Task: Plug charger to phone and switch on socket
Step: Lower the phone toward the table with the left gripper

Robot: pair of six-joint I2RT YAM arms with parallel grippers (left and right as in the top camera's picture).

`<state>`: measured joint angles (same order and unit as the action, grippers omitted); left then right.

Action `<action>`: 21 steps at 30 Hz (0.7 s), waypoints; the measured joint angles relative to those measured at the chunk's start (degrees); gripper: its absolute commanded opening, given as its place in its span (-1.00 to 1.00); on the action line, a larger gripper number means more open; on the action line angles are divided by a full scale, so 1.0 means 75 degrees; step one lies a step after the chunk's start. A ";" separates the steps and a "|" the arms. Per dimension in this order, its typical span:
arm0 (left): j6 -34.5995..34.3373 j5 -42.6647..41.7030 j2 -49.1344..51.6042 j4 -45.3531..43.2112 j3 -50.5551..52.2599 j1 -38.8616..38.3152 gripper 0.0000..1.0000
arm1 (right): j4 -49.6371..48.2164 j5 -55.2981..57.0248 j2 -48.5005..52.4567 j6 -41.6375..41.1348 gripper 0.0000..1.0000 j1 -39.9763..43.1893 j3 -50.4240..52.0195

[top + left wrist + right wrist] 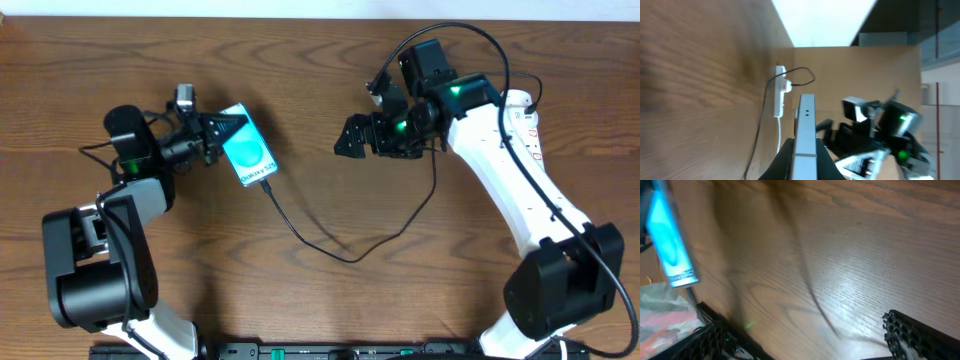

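Observation:
My left gripper [212, 135] is shut on the top end of the phone [248, 152], whose turquoise screen faces up. In the left wrist view the phone's grey edge [805, 125] runs between the fingers [804, 165]. The black charger cable [345, 256] meets the phone's lower end and loops across the table toward the right arm. The phone also shows in the right wrist view [670, 245]. My right gripper [362, 138] is open and empty above bare wood [810, 340]. The white socket strip [779, 92] lies far off, partly under the right arm [530, 125].
The wooden table [320, 60] carries only the cable's slack in the middle. The right arm's white link [500, 170] crosses the right side. The arm bases stand along the front edge.

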<state>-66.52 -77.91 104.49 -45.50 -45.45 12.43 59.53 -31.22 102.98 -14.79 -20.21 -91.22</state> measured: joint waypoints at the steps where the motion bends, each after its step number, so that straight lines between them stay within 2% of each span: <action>1: 0.0219 0.0035 0.0000 0.0201 0.0003 -0.0044 -0.86 | 0.0035 0.0023 -0.0041 0.0000 0.99 0.0000 0.0000; 13: 0.2672 0.1055 0.0000 0.3037 0.0000 -0.0525 -0.85 | 0.0358 0.0178 -0.0376 0.0029 0.98 0.0000 0.0000; 21: 0.3433 0.1886 0.0000 0.3620 0.0000 -0.1014 -0.85 | 0.0542 0.0361 -0.0580 0.0050 0.99 0.0000 0.0000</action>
<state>-40.77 -63.77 104.49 -18.35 -45.45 4.82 63.59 -28.51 98.63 -14.41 -20.21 -91.22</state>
